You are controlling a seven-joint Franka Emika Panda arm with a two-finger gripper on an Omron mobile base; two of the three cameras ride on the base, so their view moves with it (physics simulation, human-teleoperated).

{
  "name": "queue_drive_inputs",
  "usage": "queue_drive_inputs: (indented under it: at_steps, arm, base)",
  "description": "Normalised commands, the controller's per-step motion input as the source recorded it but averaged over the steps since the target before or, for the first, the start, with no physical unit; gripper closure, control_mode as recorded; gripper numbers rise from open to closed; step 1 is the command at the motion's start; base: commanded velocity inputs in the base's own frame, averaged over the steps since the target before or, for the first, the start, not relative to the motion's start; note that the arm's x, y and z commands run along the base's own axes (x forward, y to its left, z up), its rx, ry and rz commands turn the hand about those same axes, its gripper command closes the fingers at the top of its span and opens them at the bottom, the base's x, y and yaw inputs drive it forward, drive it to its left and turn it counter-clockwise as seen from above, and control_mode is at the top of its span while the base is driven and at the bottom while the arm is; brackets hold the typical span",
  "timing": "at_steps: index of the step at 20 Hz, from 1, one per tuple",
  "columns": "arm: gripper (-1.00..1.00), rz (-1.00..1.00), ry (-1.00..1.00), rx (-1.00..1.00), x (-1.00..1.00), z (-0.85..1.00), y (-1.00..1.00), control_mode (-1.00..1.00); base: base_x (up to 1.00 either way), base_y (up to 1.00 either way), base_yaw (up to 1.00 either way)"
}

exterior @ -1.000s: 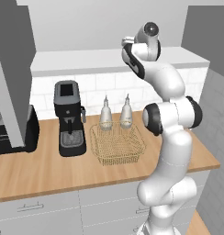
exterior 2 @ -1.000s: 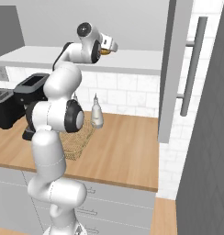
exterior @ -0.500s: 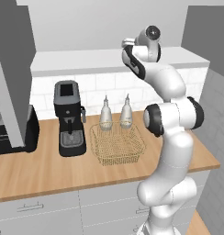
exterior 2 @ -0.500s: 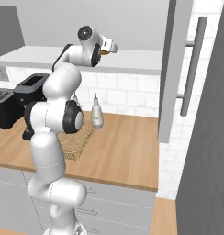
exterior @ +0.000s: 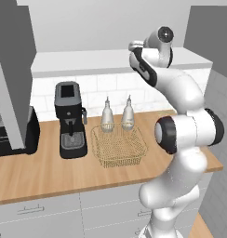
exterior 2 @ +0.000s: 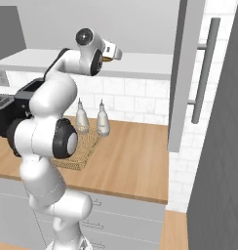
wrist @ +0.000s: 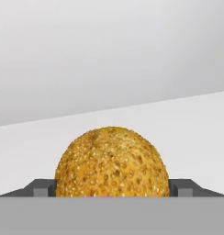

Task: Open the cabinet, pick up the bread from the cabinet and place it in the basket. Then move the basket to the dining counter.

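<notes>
Gripper jaws stood wide, one dark tip on each side of the small round golden-brown seeded bread roll, gripping it between them. The roll was held clear of the pale grey floor of the open wall cabinet, up at shelf height above the wooden tabletop.

Judging by its look, the roll would be light and soft, with a crust that could dent or crumble under a hard squeeze; its round form could also roll away if nudged. The best hold seemed to be across its widest part, low on the sides, with a gentle close.

In the base views the white arm was reared up tall, its wrist bent over so the hand reached level into the cabinet. Below it, the shallow tan wire-mesh basket waited on the tabletop to the right of a black coffee machine.
</notes>
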Motion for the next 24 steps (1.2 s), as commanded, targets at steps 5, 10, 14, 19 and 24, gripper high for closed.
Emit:
queue_drive_inputs:
  at_steps: [5, 10, 14, 19, 24]
  arm:
    - [1.0, 0.0, -0.02, 0.0, -1.0, 0.0, 0.2, -1.0]
    - [1.0, 0.0, -0.02, 0.01, -1.0, 0.16, 0.19, -1.0]
    - [1.0, 0.0, 0.0, 0.08, -1.0, 0.41, 0.13, -1.0]
    - [1.0, 0.0, 0.01, 0.08, -1.0, 0.34, 0.06, -1.0]
    - [1.0, 0.0, 0.05, 0.04, -1.0, 0.08, 0.15, -1.0]
  base:
    - [0.0, 0.0, 0.0]
    - [0.0, 0.0, 0.0]
    - [0.0, 0.0, 0.0]
    - [0.0, 0.0, 0.0]
    - [0.0, 0.0, 0.0]
